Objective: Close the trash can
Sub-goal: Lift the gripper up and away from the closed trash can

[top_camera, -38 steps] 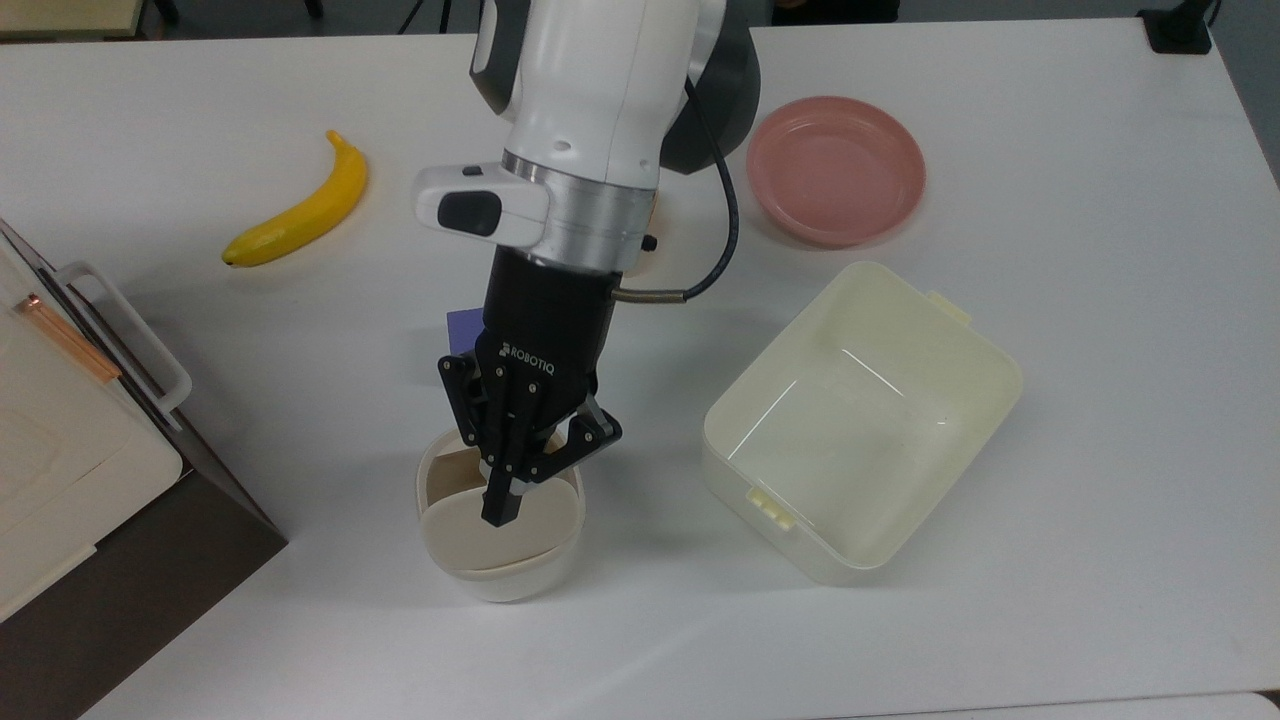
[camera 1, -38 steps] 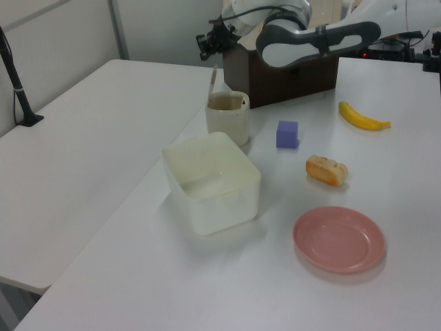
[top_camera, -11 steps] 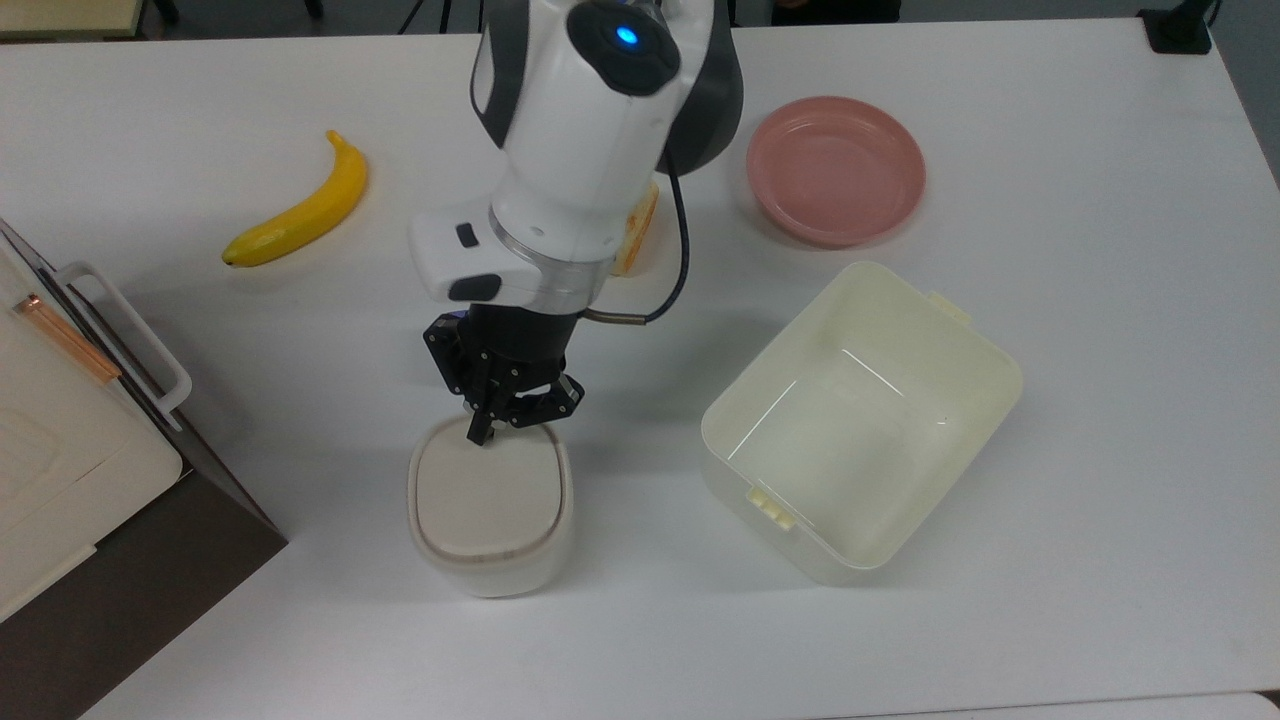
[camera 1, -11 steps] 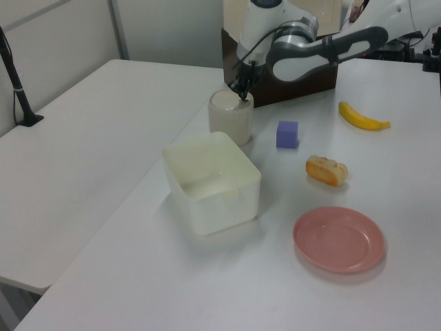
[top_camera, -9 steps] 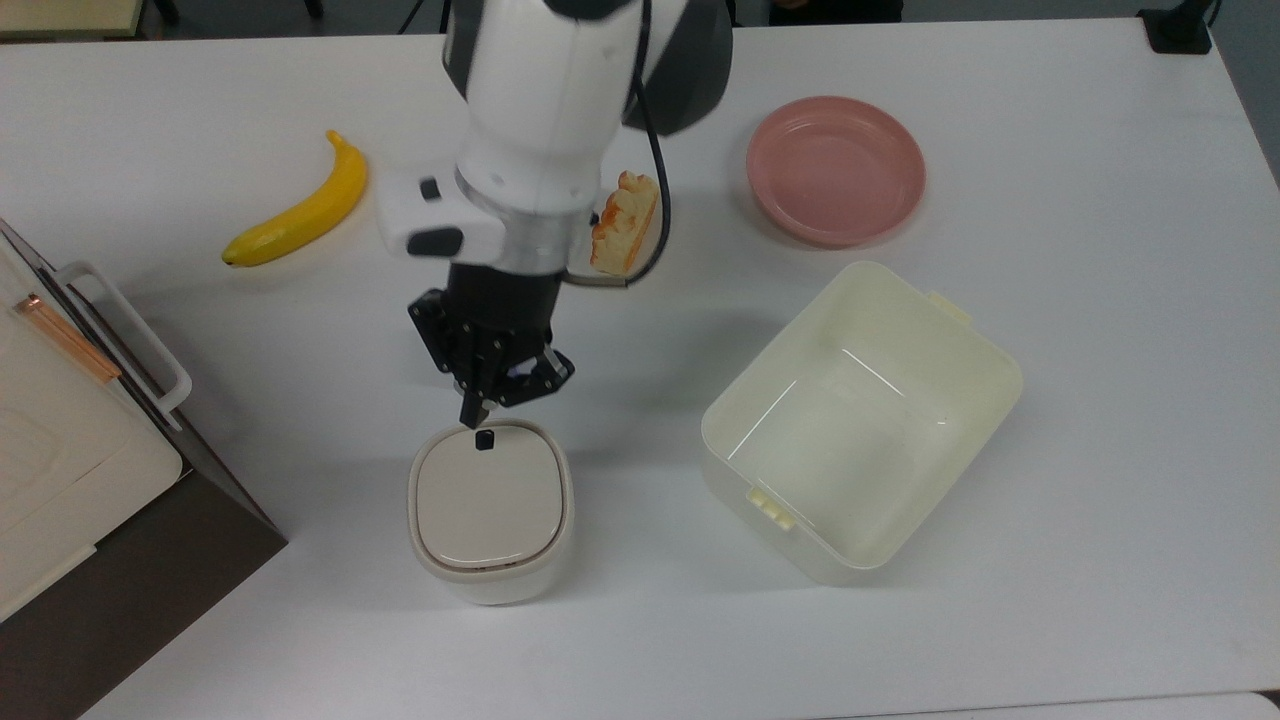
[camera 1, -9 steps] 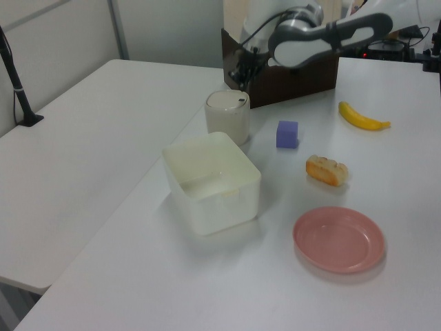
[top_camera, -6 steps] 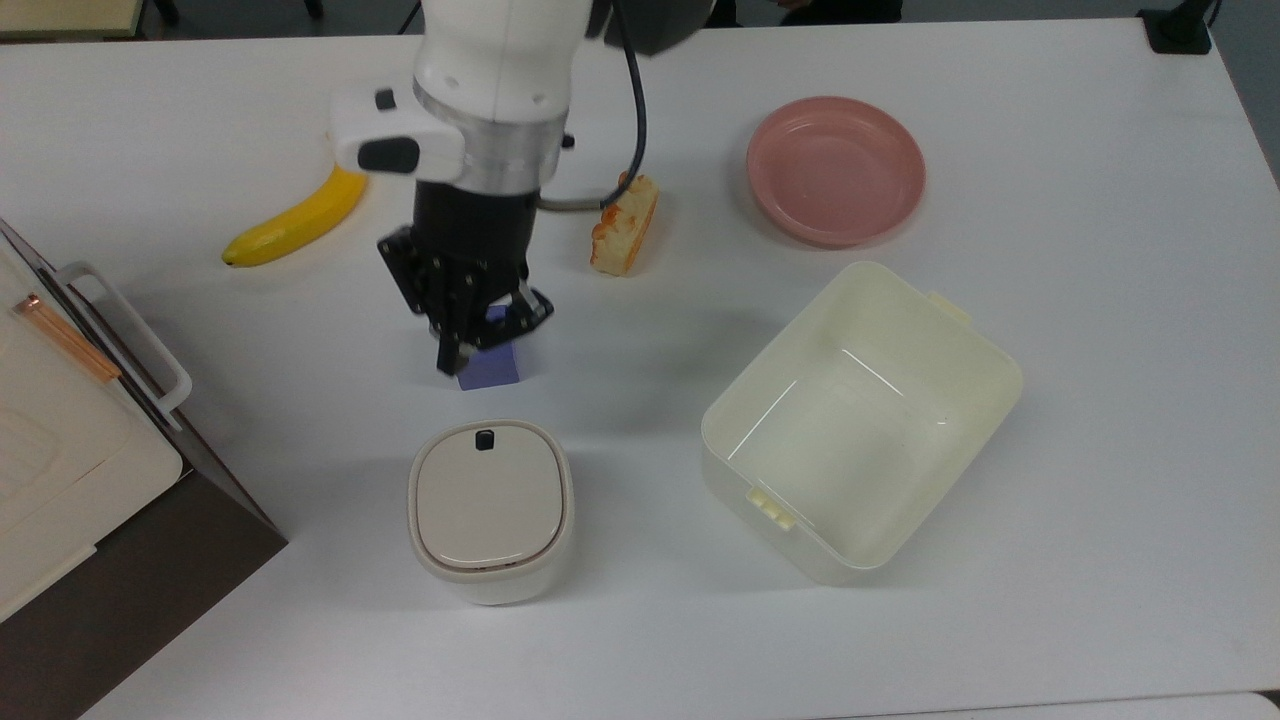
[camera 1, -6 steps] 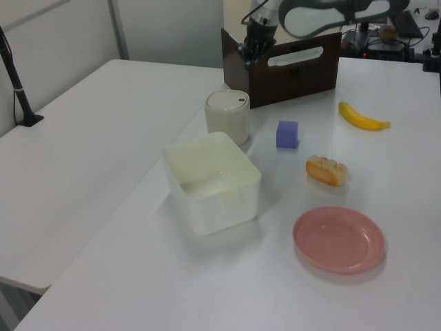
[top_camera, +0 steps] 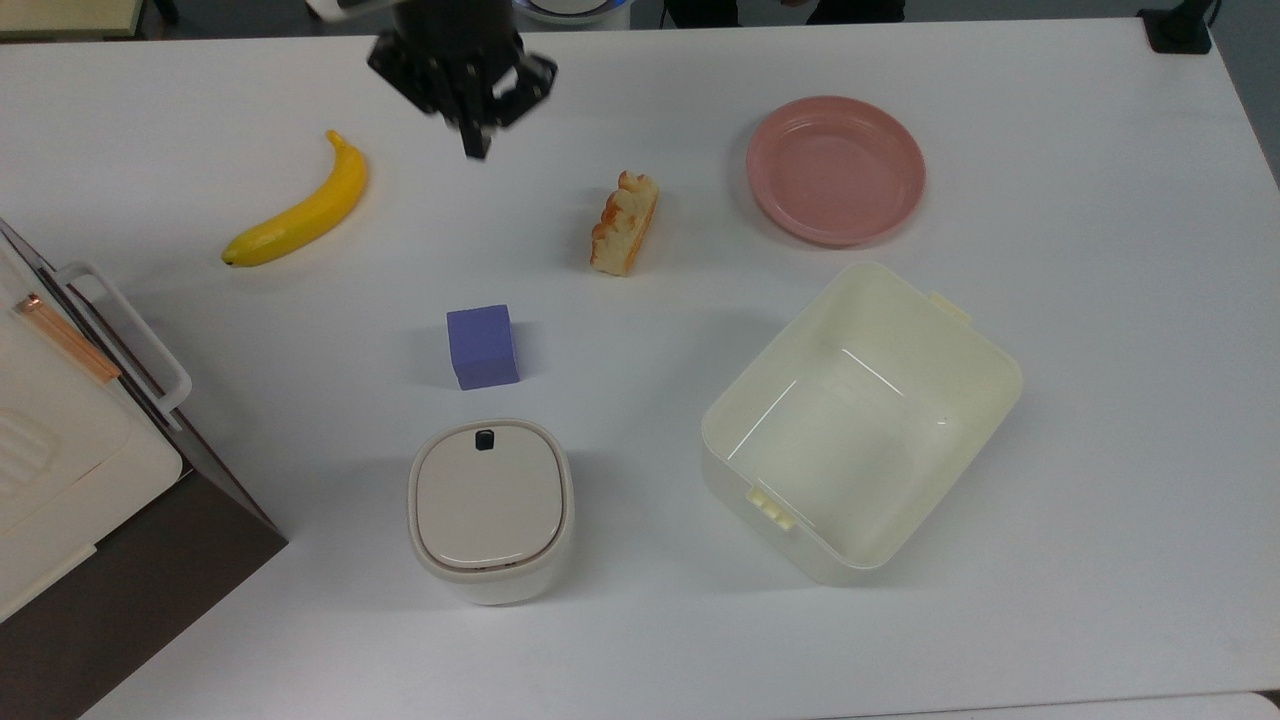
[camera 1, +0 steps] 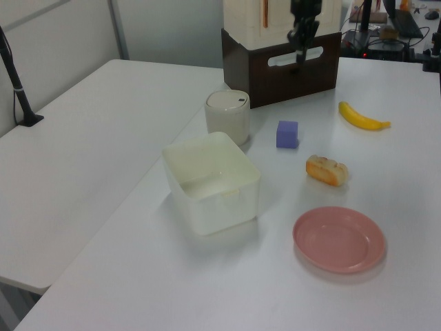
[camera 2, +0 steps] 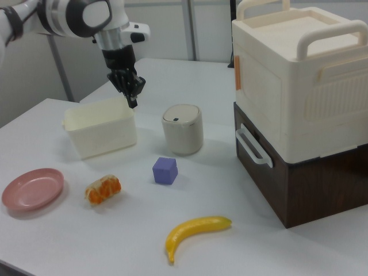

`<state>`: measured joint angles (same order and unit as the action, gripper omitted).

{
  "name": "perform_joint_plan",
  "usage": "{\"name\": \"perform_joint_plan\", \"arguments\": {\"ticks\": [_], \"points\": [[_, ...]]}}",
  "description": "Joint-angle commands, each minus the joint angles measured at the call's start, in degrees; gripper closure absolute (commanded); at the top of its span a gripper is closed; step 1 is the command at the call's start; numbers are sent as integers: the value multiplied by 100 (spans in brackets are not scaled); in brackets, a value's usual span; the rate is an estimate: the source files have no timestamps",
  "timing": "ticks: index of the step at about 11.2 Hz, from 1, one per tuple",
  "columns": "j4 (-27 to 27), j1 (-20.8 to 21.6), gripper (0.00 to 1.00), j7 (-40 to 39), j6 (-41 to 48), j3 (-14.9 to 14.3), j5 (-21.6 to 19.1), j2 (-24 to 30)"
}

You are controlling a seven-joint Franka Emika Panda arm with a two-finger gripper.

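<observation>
**A:** Status on the can?

**B:** Can (top_camera: 490, 510) sits near the table's (top_camera: 1100, 400) front edge in the top view, between the brown-and-cream box (top_camera: 70, 480) on the top view's left and the tub (top_camera: 960, 330) on the top view's right. Purple cube (top_camera: 482, 346) just behind it. Lid (top_camera: 488, 498) lies flat and flush in the rim, black button (top_camera: 485, 438) showing. Looks shut to me.

**A:** Gripper?

**B:** Gripper (top_camera: 475, 140) is up and well clear, at the top view's far edge near the banana (top_camera: 300, 210). Fingers drawn together to a point, nothing held.

**A:** So what step is this?

**B:** Retreat after the close, I'd say. Task reads as done. Nothing more needed beyond parking the arm; if the latch didn't catch, one more press on the lid's centre would do it.

**A:** Versus a few seconds back?

**B:** 3.4 s ago the lid was still tipped open with the fingertip above it. By 1 s ago it was flat. Since then the arm has lifted off and pulled away across the table. Can hasn't shifted; bread (top_camera: 625, 222) and plate (top_camera: 835, 170) unchanged.
</observation>
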<state>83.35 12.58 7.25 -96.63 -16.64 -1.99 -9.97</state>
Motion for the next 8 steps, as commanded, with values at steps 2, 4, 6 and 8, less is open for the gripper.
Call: {"name": "perform_joint_plan", "arguments": {"ticks": [2, 4, 6, 8], "points": [[779, -10, 100, -418, 30, -41, -143, 786], [911, 16, 100, -444, 12, -58, -143, 934], [1007, 51, 100, -514, 21, -67, -143, 1014], [1078, 51, 100, -584, 30, -76, -143, 1049]]}}
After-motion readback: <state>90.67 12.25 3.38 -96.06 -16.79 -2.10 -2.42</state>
